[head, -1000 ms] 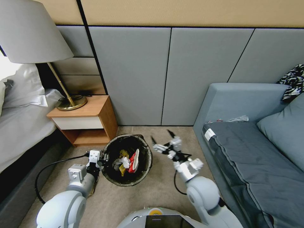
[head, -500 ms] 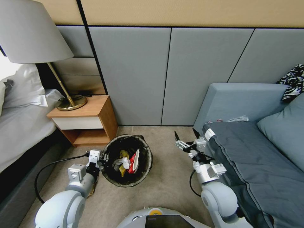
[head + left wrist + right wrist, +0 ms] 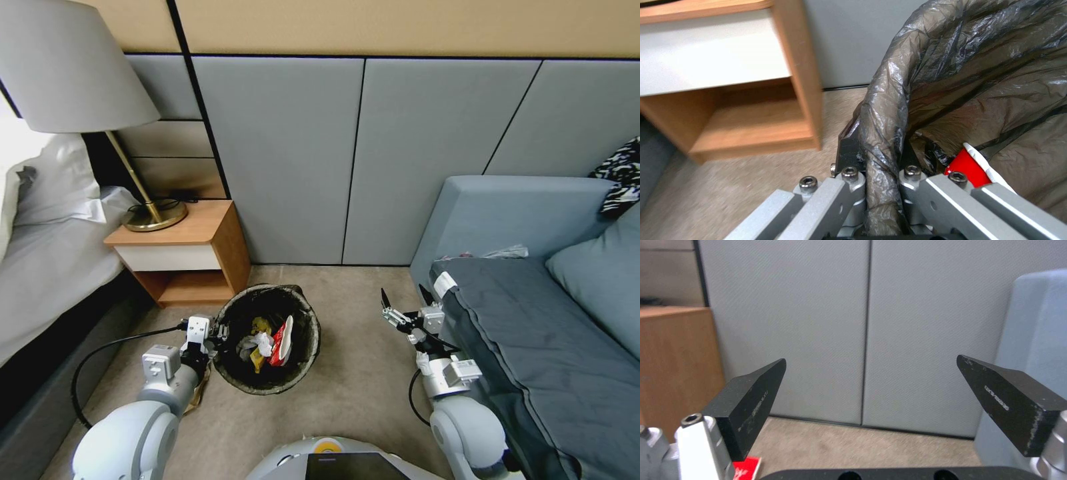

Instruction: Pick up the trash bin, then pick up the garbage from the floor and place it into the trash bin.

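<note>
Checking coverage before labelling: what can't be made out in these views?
- Trash bin base: head view, hidden by its own rim and liner.
- Garbage lower pieces: buried in the pile.
- Floor beside left gripper: brown scrap, mostly behind the arm.
- Right gripper: open, empty.

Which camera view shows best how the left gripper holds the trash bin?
The left wrist view: the left gripper is shut on the trash bin rim, liner pinched between its fingers. The head view shows the left gripper at the trash bin rim, farther away. The right wrist view shows the right gripper, open.
</note>
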Robot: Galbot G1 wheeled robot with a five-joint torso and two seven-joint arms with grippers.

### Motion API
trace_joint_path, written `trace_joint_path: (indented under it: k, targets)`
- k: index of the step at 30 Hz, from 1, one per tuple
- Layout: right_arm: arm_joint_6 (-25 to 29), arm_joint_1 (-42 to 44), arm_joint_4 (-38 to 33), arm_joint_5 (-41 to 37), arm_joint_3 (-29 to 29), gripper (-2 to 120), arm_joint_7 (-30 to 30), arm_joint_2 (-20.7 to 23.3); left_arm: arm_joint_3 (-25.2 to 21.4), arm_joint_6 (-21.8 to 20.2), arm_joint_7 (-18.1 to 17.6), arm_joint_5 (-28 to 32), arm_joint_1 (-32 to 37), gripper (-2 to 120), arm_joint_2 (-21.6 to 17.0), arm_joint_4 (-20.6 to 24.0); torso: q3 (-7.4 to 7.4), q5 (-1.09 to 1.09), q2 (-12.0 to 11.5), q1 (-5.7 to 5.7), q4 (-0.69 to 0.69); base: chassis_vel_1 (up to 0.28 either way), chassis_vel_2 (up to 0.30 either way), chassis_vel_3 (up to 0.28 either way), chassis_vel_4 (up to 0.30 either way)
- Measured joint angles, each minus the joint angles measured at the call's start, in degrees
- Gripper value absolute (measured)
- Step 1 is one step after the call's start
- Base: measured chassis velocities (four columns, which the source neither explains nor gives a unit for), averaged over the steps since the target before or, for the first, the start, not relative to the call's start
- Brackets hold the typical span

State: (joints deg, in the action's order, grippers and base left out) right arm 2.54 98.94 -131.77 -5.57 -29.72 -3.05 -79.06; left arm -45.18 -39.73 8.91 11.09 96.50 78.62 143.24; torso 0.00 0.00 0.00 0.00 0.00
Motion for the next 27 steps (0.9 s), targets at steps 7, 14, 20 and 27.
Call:
trace_joint_path:
  k: [7,14,20,27]
  targets:
    - [1.88,1.79,0.17,0.03,-0.73,100,0.01,-0.63,0.27,-0.1,-0.05,-0.36,0.25,1,0.33,0.0,0.0,0.0,0.0,0.0,0.0,0.06,0.062,0.06,0.067]
    - [2.82,2.08,0.61,0.11,-0.99,100,0.0,-0.98,0.26,-0.12,-0.09,-0.54,0.68,1,0.46,0.0,0.0,0.0,0.0,0.0,0.01,0.072,0.08,0.075,0.067]
    - [3.14,2.22,0.82,0.11,-1.16,100,-0.01,-1.04,0.26,-0.12,-0.09,-0.65,0.73,1,0.51,0.0,0.0,0.0,0.0,0.0,0.0,0.066,0.071,0.075,0.066]
    - [3.46,2.33,1.32,0.05,-1.54,100,-0.06,-1.01,0.41,-0.13,-0.11,-0.94,0.8,1,0.63,0.0,0.0,0.0,0.0,0.0,0.0,0.067,0.06,0.083,0.078]
